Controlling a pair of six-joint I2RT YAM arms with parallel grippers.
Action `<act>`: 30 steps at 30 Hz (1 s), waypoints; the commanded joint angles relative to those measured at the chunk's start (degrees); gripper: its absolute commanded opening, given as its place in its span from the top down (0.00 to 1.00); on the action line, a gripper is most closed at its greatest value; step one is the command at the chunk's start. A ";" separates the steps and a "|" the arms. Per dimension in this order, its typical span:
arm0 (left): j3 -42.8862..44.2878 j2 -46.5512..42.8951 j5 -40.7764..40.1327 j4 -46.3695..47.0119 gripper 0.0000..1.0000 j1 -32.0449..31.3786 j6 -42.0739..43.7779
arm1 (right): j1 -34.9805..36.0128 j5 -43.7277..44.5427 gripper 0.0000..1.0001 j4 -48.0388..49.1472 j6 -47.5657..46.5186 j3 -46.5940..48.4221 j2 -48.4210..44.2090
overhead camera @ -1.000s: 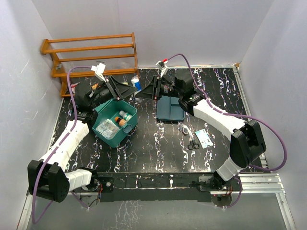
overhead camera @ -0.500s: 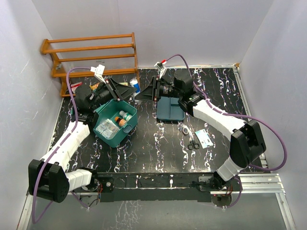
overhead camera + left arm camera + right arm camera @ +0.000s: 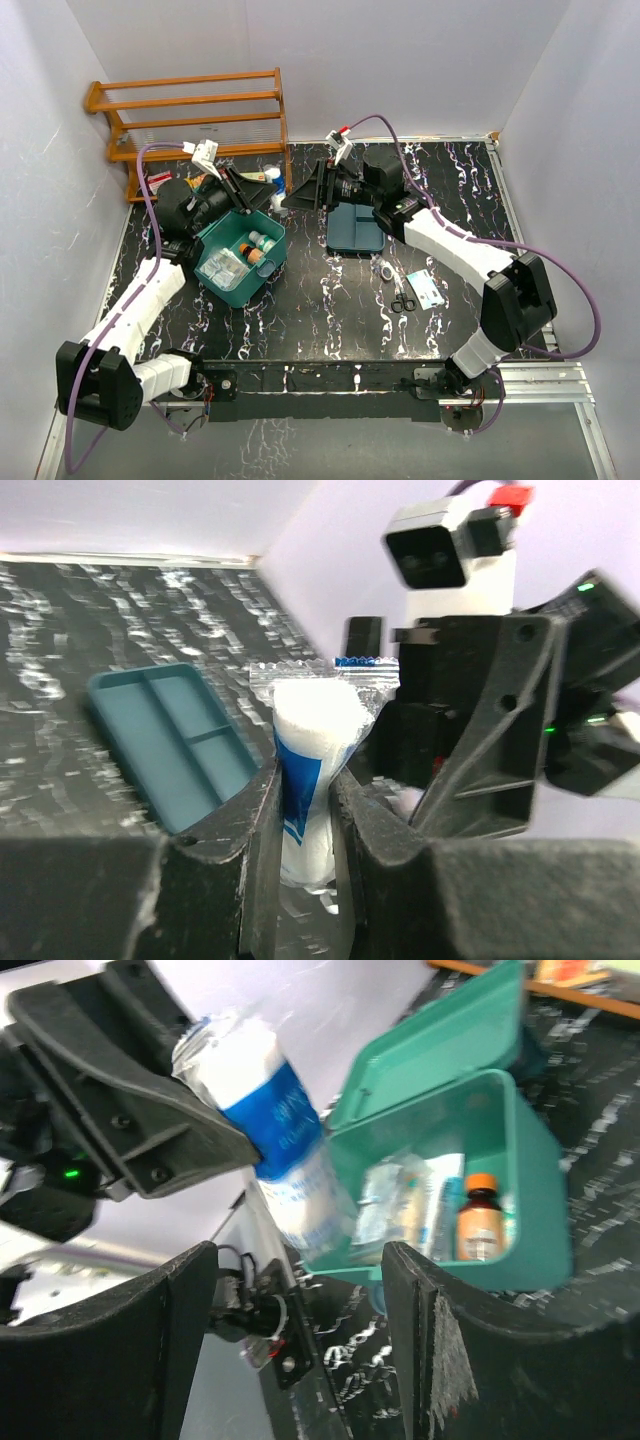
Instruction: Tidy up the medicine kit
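Aloft, left jaws pinch crinkly plastic-wrapped cylindrical roll [image 3: 312, 725]; right jaws spread wide alongside.

A robotics test cell is shown. A black marbled worktop [image 3: 330, 300] is boxed in by plain white panels [image 3: 400, 60]. The left arm [image 3: 140, 300] and right arm [image 3: 450, 245] are bolted at its near edge beside an aluminium rail [image 3: 545, 378]. Purple cables [image 3: 594, 310] are looped overhead, and a camera [image 3: 430, 552] is carried on a wrist.

medicine kit [image 3: 545, 1230]: smooth teal plastic | wrapped roll [image 3: 315, 740]: clear crinkled film (glossy) | rack [image 3: 190, 100]: varnished wood | table [image 3: 330, 310]: glossy black marbled
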 commanded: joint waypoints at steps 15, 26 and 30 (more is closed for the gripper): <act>8.12 -1.59 -16.92 -38.87 0.83 -0.02 52.62 | -3.13 22.96 0.35 -20.12 -13.63 -7.54 -8.82; 3.08 4.66 -24.06 -33.56 0.84 -0.04 58.95 | -3.31 26.13 0.36 -24.11 -14.66 -5.60 -4.95; 0.89 6.76 -25.18 -30.20 0.84 -0.40 59.62 | -3.39 27.57 0.36 -25.29 -15.36 -3.93 -3.37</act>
